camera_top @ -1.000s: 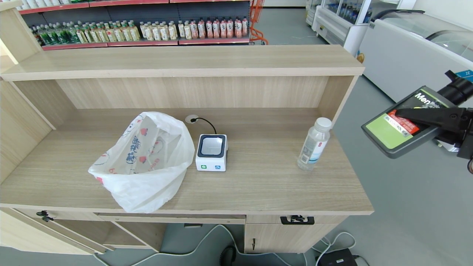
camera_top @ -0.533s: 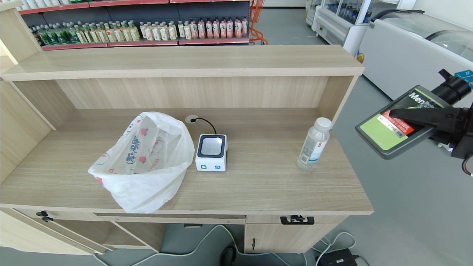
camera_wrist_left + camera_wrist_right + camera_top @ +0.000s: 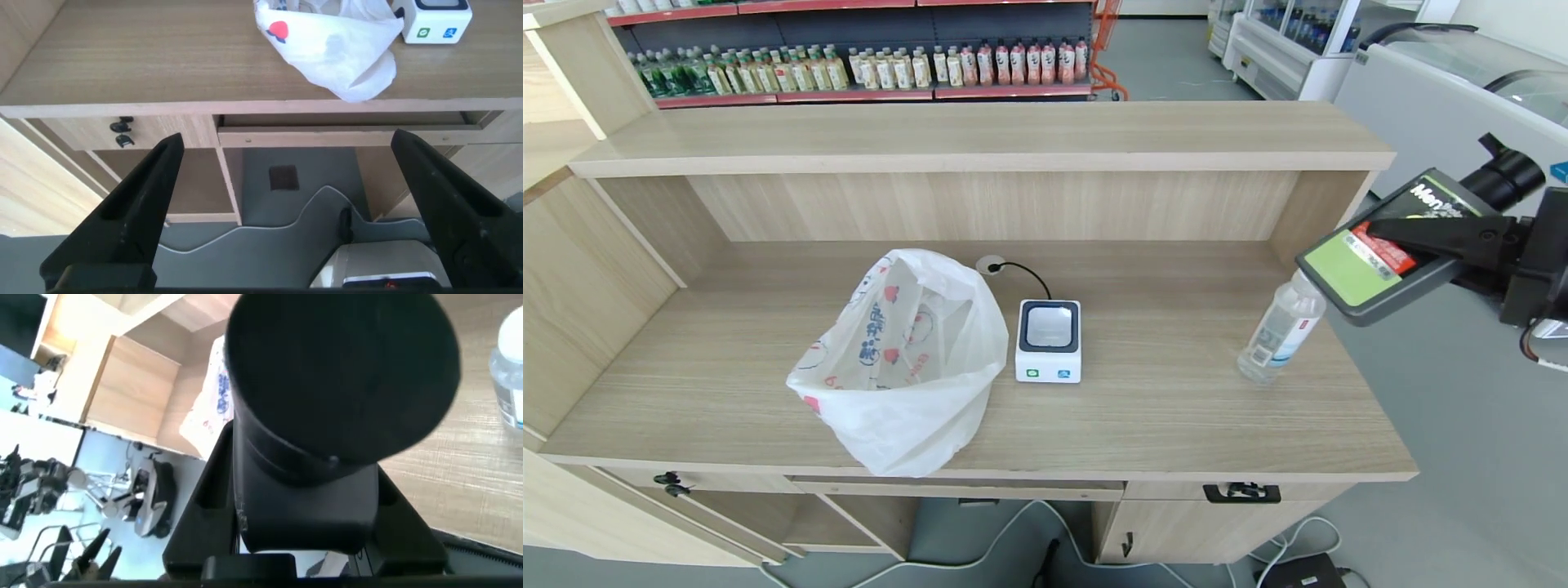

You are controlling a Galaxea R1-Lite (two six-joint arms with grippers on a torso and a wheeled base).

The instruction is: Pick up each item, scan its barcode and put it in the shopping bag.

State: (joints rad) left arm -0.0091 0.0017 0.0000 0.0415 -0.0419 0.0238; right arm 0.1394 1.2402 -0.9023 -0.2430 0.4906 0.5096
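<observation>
My right gripper (image 3: pixel 1417 245) hangs beyond the counter's right end, shut on a dark tube (image 3: pixel 1352 278) with a green and red label and a black cap (image 3: pixel 339 376). The tube's lower end covers the top of a clear water bottle (image 3: pixel 1278 335) standing on the counter's right side. A white shopping bag (image 3: pixel 907 359) stands open left of centre, beside the white barcode scanner (image 3: pixel 1049 340). My left gripper (image 3: pixel 294 212) is open with nothing in it, in front of the counter's front edge, higher than the counter top.
The wooden counter (image 3: pixel 1176 416) has a raised back shelf and side walls. The scanner's black cable (image 3: pixel 1021 273) runs to a hole at the back. Bare counter lies between scanner and bottle. Freezers (image 3: pixel 1421 90) stand at the right.
The head camera has shifted, so the whole scene sits farther right. Relative to the bottle, my right gripper has carried the tube left and slightly up, now overlapping the bottle's top.
</observation>
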